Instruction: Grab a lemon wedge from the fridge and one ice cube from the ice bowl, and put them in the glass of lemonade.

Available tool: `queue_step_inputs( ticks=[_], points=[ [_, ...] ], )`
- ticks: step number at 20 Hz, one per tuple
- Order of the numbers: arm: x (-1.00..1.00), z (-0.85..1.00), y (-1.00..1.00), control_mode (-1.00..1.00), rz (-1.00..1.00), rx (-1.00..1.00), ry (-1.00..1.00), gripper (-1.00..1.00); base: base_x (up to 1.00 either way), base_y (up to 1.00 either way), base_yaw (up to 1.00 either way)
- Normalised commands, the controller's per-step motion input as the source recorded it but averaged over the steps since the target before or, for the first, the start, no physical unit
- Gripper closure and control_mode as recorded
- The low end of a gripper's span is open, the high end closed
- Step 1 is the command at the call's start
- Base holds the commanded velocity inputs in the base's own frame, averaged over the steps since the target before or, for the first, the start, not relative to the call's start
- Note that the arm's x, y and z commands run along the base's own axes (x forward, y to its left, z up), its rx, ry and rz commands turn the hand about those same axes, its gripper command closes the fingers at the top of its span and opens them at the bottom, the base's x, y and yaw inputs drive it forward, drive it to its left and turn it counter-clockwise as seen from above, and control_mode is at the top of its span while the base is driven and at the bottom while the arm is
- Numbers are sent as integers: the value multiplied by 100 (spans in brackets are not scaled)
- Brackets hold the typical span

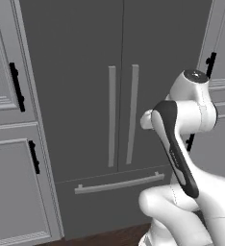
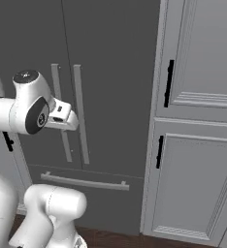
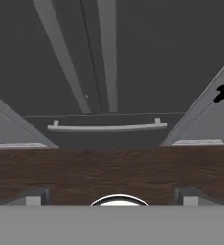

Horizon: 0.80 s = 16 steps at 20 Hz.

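The tall dark grey double-door fridge [image 1: 85,96] is shut, so its inside is hidden, and its top is cut off by the picture edges. The white arm covers the fridge's lower right corner in the left base view.

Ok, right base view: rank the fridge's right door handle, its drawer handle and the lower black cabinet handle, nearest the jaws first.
1. Right door handle, just beside.
2. Drawer handle, below.
3. Lower black cabinet handle, far right.
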Motion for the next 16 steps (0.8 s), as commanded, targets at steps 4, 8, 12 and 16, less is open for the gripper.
queue_step_inputs(
  ticks=[4,8,12,16],
  points=[
    [0,0,0,100,0,0,0,-100,-73,6,-5],
    [0,0,0,100,0,0,0,-100,-28,13,-1],
    [-15,1,0,-100,0,0,-5,-100,-6,0,0],
    [-67,24,0,-100,0,0,-31,-100,0,0,0]
  ],
)
